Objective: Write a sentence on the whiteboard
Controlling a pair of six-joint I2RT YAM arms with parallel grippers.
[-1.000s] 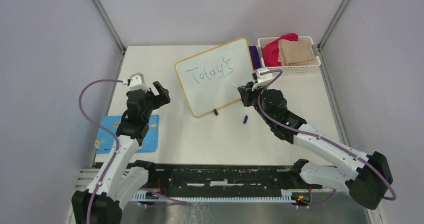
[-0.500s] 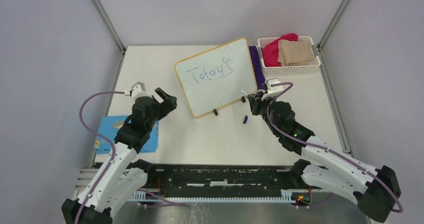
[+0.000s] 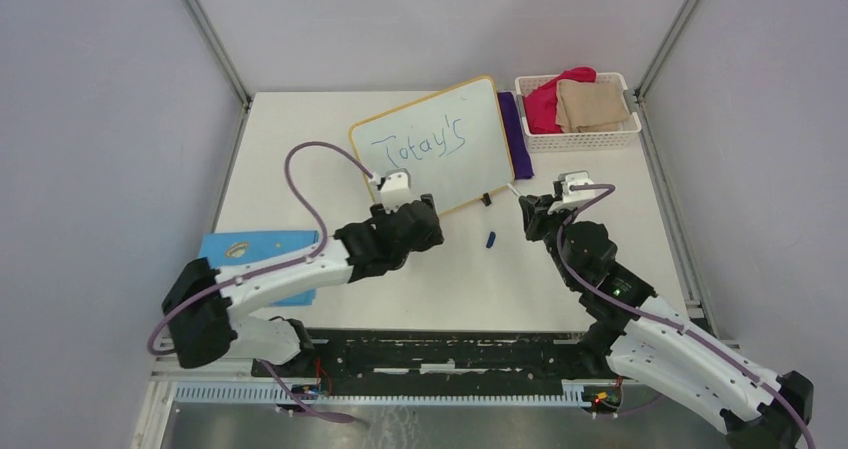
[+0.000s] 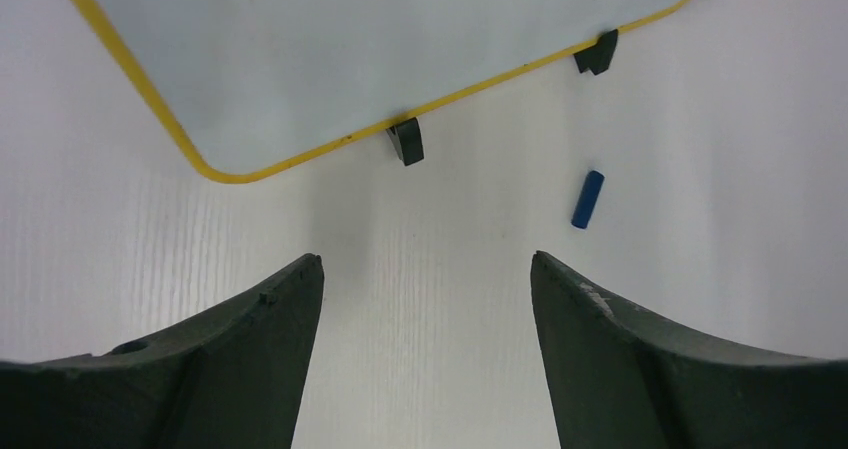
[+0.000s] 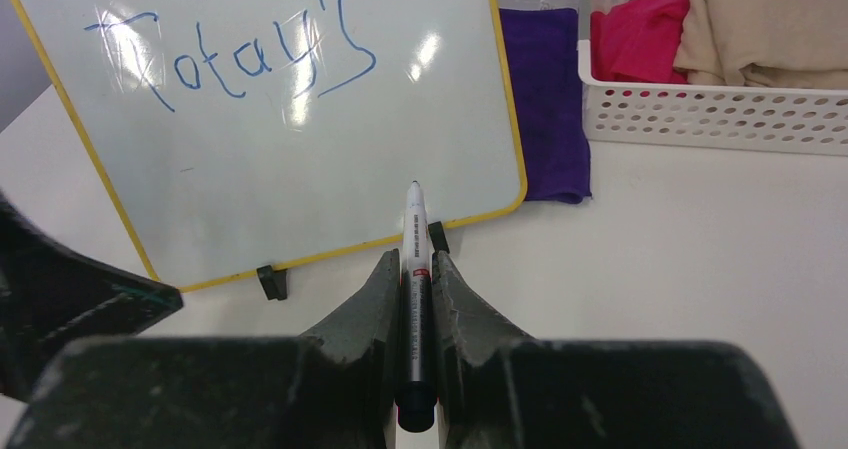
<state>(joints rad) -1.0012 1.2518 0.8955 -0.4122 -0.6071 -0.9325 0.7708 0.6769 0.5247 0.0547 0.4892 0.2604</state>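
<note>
**White worktop, one word on the board**

White worktop (image 3: 400, 289) is seen between grey walls, and the whiteboard (image 3: 435, 159) is stood upright on it, turned askew, with its two black feet (image 4: 406, 141) on the lower long edge. Of the sentence (image 3: 425, 144), a single blue handwritten word, reading roughly "Totay's", is found on the upper half of the board; the lower half is bare.

The left hand (image 4: 428, 259) is held just near of the whiteboard's lower left corner, over bare worktop. Its jaws are spread wide and nothing is held between them.

The right hand (image 5: 415, 259) is placed just near of the whiteboard's lower right corner. It is closed narrowly on a marker (image 5: 415, 229), whose tip is pointed at that corner's edge; whether the tip touches the board cannot be told.

A small blue cap (image 3: 491, 238) is left lying near of the board's lower edge, between the two hands. A purple cloth (image 3: 513, 129) is tucked against the board's right short edge. Right of that, a white basket (image 3: 580, 139) is filled with red and beige cloths. A blue booklet (image 3: 260, 249) is seen well to the near left of the board, partly covered by the left arm.
</note>
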